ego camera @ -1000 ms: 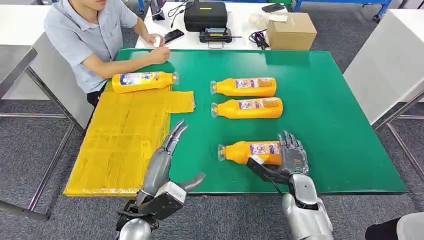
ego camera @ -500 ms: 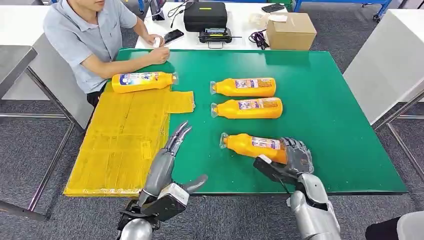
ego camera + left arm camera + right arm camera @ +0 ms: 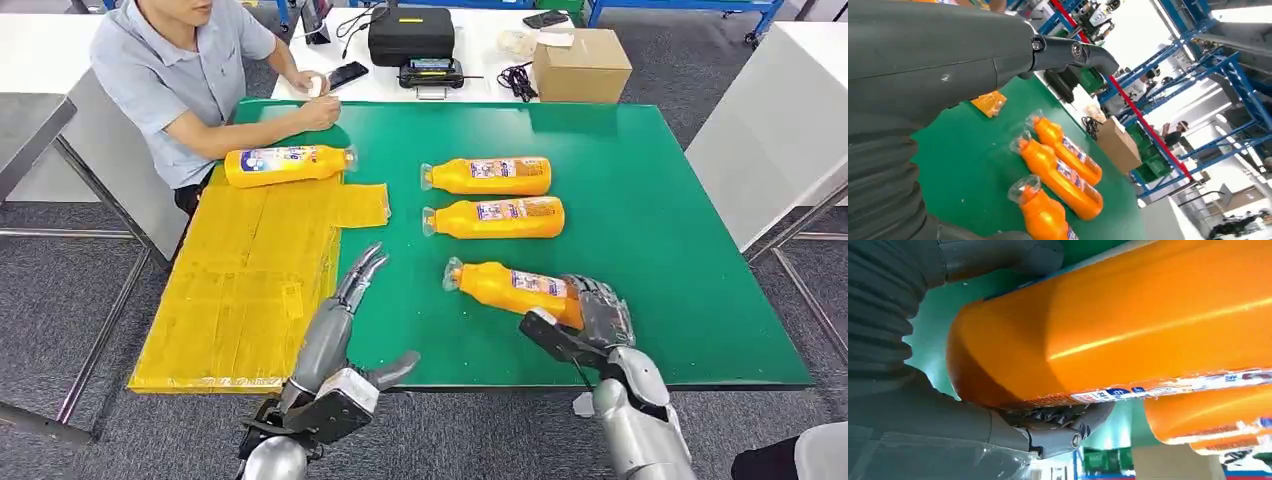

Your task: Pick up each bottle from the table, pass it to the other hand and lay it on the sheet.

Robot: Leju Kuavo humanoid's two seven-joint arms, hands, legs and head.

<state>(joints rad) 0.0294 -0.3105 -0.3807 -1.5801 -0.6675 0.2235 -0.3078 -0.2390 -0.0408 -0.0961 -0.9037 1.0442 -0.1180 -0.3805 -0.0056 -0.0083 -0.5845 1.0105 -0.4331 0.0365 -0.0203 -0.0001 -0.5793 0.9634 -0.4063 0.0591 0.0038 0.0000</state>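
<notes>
My right hand [image 3: 590, 322] has its fingers wrapped round the base end of the nearest orange bottle [image 3: 515, 288]; the right wrist view shows thumb and fingers pressed against the bottle's underside and flank. Against the frames of a second ago, the bottle has turned on the table, cap end swinging away from me, and my wrist has drawn slightly nearer and to the right. Judgement: pick-up under way, grip seated, bottle still resting on the green table [image 3: 660, 240].

My left hand [image 3: 345, 300] is empty, fingers stretched out and apart, hovering over the near-left table edge beside the yellow sheet [image 3: 250, 280]. It has barely shifted, so the handover is not yet begun.

Farther out: two more orange bottles [image 3: 487, 176] [image 3: 495, 216] lie side by side mid-table, caps to the left, waiting. One bottle [image 3: 285, 163] rests at the sheet's far edge, close to a seated person's forearm [image 3: 270, 125]. Beyond, on a white bench, a black case [image 3: 410, 30] and a cardboard box [image 3: 580, 62].

Next: bring the bottle leftward to the left hand.
</notes>
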